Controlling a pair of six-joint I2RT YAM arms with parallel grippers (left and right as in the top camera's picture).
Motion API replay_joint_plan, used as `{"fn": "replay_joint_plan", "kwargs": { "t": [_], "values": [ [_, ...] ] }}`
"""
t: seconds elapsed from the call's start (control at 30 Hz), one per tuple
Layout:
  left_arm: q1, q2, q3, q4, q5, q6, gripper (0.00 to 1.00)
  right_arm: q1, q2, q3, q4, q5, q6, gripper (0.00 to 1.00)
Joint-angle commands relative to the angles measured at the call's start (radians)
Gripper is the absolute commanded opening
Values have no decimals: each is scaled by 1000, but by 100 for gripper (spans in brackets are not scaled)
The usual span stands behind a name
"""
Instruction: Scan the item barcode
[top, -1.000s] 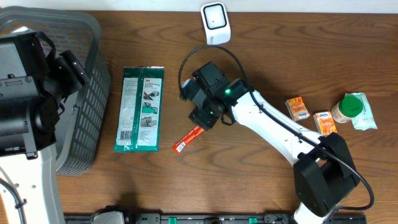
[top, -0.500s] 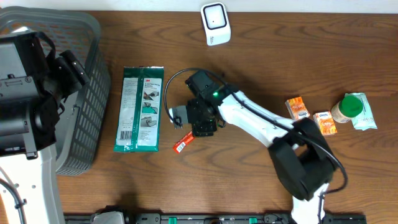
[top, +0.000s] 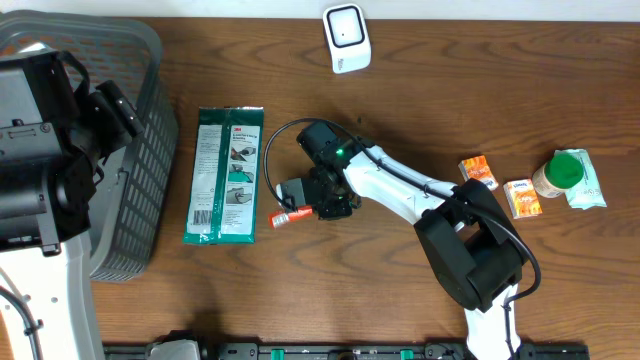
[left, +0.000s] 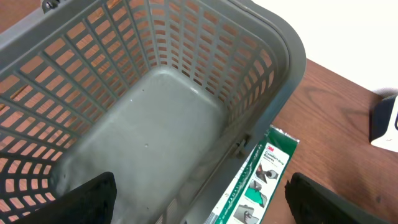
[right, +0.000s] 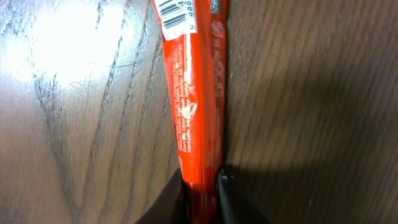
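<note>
1. The red stick packet (right: 196, 112) lies on the tabletop (top: 400, 300) left of centre, its barcode (right: 177, 15) facing up at the far end.
2. The right claw (right: 202, 186) pinches its near end, so the grasp is the step in hand.
3. Next comes a short shift and turn on the table, then a release.
4. A second ago the packet lay aslant, slightly farther right; now it lies nearly level.
5. The left claw (left: 205, 205) stands spread over the basket (left: 273, 43).
</note>
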Motion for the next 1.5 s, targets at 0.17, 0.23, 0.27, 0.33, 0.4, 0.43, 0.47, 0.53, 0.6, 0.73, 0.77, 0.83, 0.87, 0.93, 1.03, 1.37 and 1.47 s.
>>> {"fn": "replay_joint_plan", "kwargs": {
  "t": [0.17,0.23,0.27,0.33,0.4,0.43,0.47,0.53,0.6,0.73,0.77,0.83,0.87,0.93,1.03,1.37,1.47],
  "values": [
    [4,-1,7,0,-9,-2,88,14,-65,-24,-32,27,87,1],
    [4,-1,7,0,-9,-2,88,15,-96,-24,-32,56,139,1],
    [4,-1,7,0,-9,-2,88,15,-108,-24,-32,85,177,1],
    [4,-1,7,0,-9,-2,88,13,-125,-24,-32,164,275,1],
    [4,-1,7,0,-9,-2,88,7,-126,-24,-31,241,389,1],
    [4,-1,7,0,-9,-2,88,5,-125,-24,-28,251,439,1],
    [4,-1,7,0,-9,-2,88,2,-120,-24,-21,250,492,1],
    [4,-1,7,0,-9,-2,88,2,-113,-24,-6,251,634,1],
    [4,-1,7,0,-9,-2,88,2,-111,-24,1,253,721,1],
    [4,-1,7,0,-9,-2,88,6,-111,-24,39,263,858,1],
    [4,-1,7,0,-9,-2,88,6,-111,-24,46,263,872,1],
    [4,-1,7,0,-9,-2,88,7,-111,-26,55,263,891,1],
    [4,-1,7,0,-9,-2,88,7,-111,-26,55,263,899,1],
    [4,-1,7,0,-9,-2,88,7,-111,-28,55,262,925,1],
    [4,-1,7,0,-9,-2,88,7,-111,-39,59,261,961,23],
    [4,-1,7,0,-9,-2,88,-10,-115,-52,44,243,979,77],
    [4,-1,7,0,-9,-2,88,-28,-112,-57,2,243,986,71]
  ]
}}
